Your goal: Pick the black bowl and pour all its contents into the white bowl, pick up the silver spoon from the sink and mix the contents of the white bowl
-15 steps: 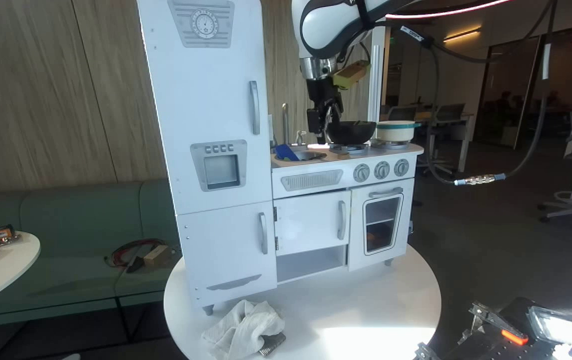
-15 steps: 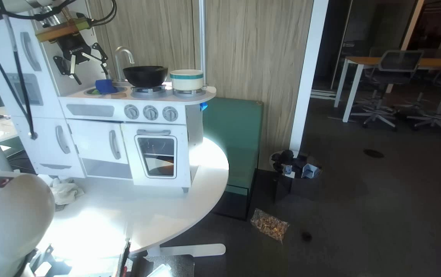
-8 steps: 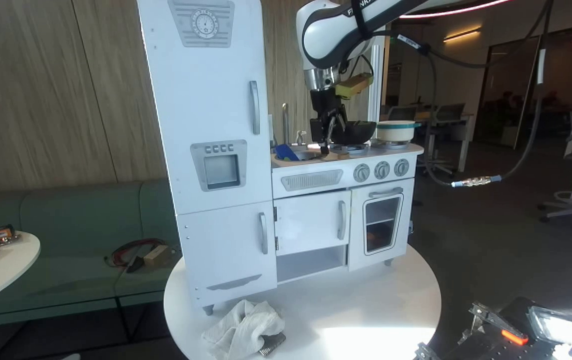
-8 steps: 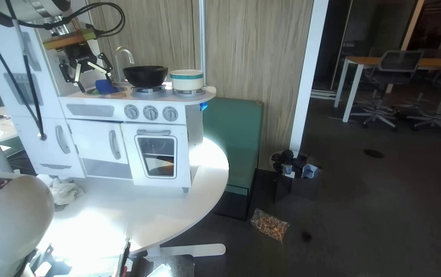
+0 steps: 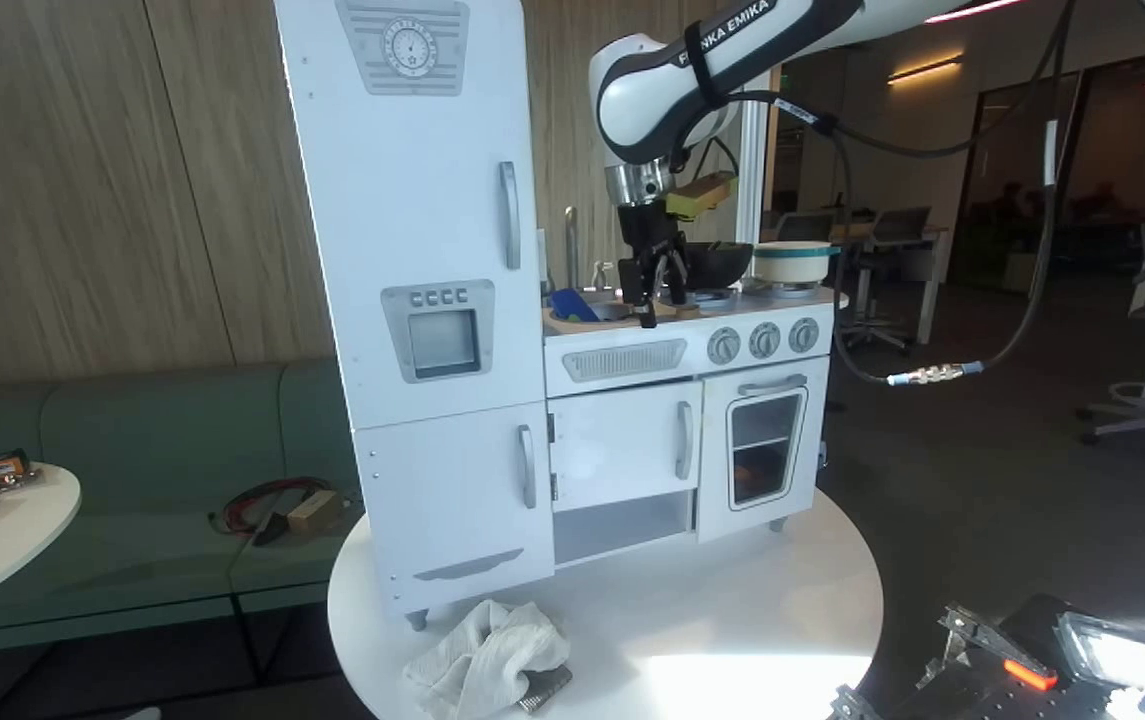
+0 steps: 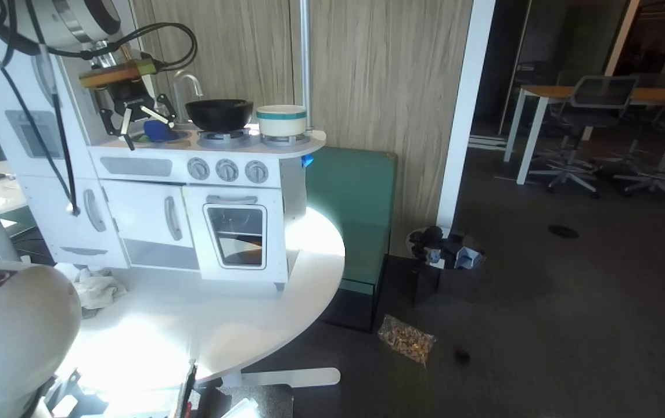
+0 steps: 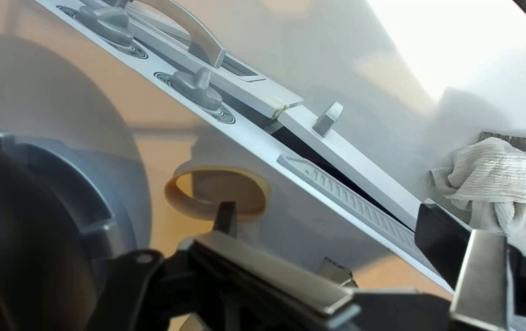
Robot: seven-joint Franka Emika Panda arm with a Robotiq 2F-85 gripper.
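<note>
Upper-left in an exterior view, the spread gripper (image 6: 151,133) is overlapping the counter edge (image 6: 193,150), clear of the black bowl (image 6: 219,115).

I see wood-grain wall panels (image 5: 52,200) rising behind a green bench (image 5: 162,450) in both exterior views. A round white table (image 6: 239,307) stands in front, and a bright patch of light (image 6: 129,348) glares off it. Beyond it I get dark floor (image 6: 553,325), and in an exterior view a white post (image 6: 464,116), then mesh-backed chairs (image 6: 602,98) beside a wood-topped table (image 6: 547,90). Further back in an exterior view, a yellow light strip (image 5: 925,69) and a pink strip (image 5: 977,10) glow high up
</note>
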